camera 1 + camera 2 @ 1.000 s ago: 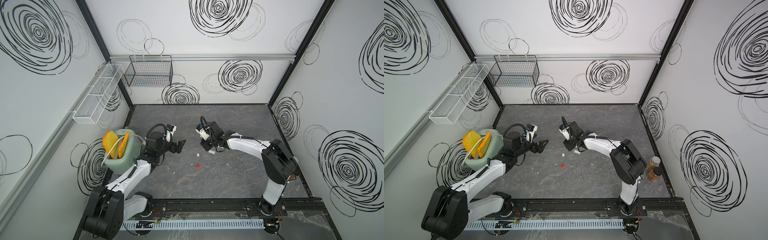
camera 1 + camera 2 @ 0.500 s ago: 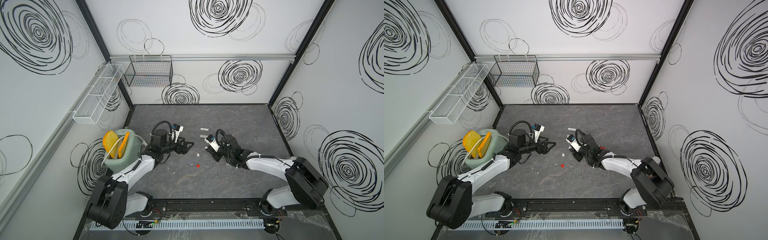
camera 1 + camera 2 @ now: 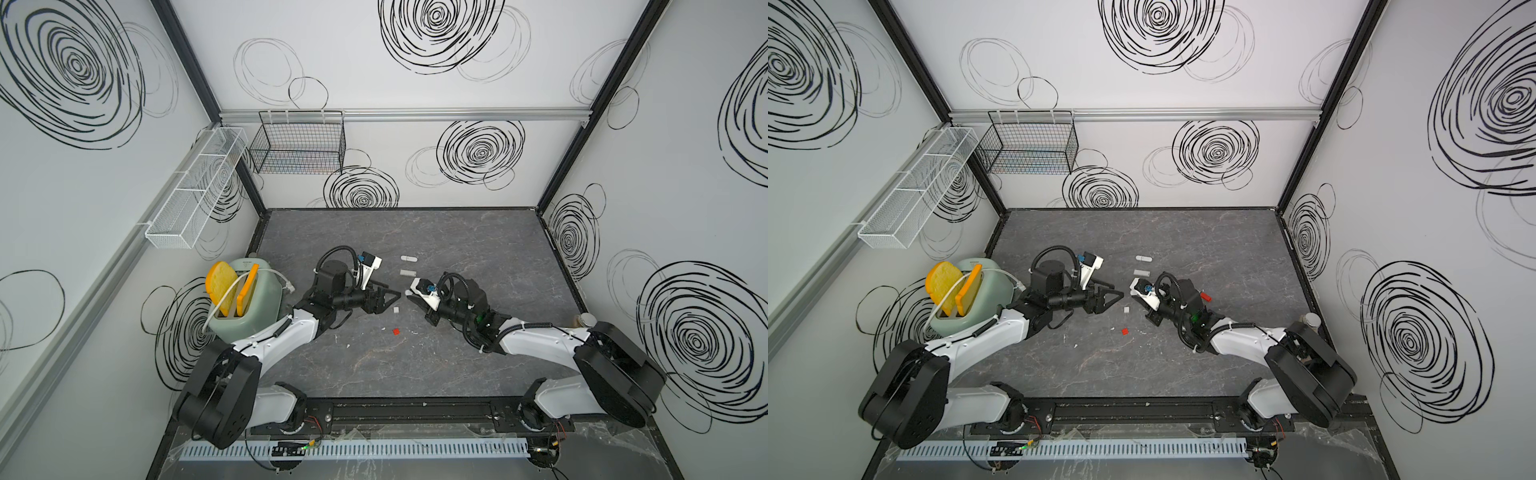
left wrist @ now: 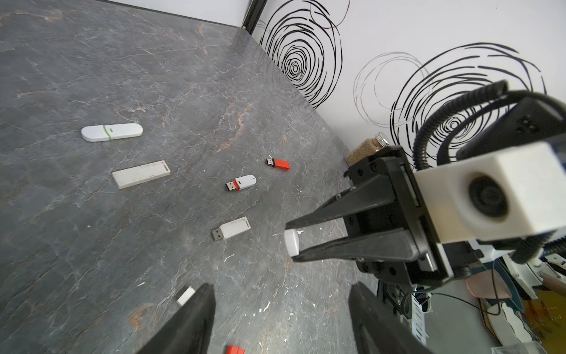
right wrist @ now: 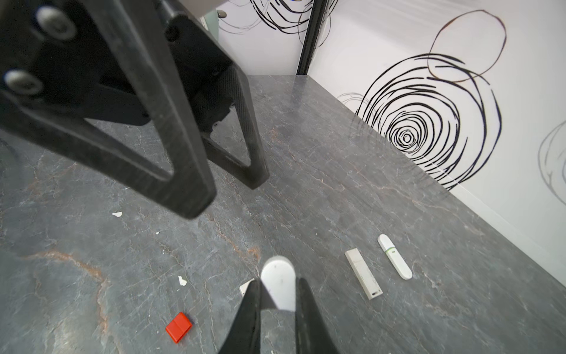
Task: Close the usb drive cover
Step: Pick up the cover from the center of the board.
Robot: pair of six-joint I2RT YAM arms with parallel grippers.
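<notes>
**While the cap hangs in the right claw, line up first and push after**

As the right claw is pinched tight on the white cap and holds it in the air above the table, the left claw faces it from just beside, w/ jaws wide apart and nothing btw them. I judge the step is a hand-over or re-grip of the cap, early in the task, since no drive is lifted yet.

To do it well, the left claw should come straight along the cap's long axis and close only on the free rounded end. The right should let go only after that grip is firm. The cap looks small and smooth, so a side touch may turn it or flick it out.

The drive it probably fits, the white-and-red drive, lies flat on the table w/ bare plug. It is btw the red drive and the white drive, which are also uncapped, and apart from both claws.

Hard to see:
- In both top views the right arm covers the white-and-red drive, and the cap is too small to read there.
- The cap's open mouth sits btw the right fingers, so I cannot tell its orientation.
- The small white cap is partly behind a left finger.
- The red cap is cut off in the left wrist view.
- Which cap fits which drive is only a guess.
</notes>
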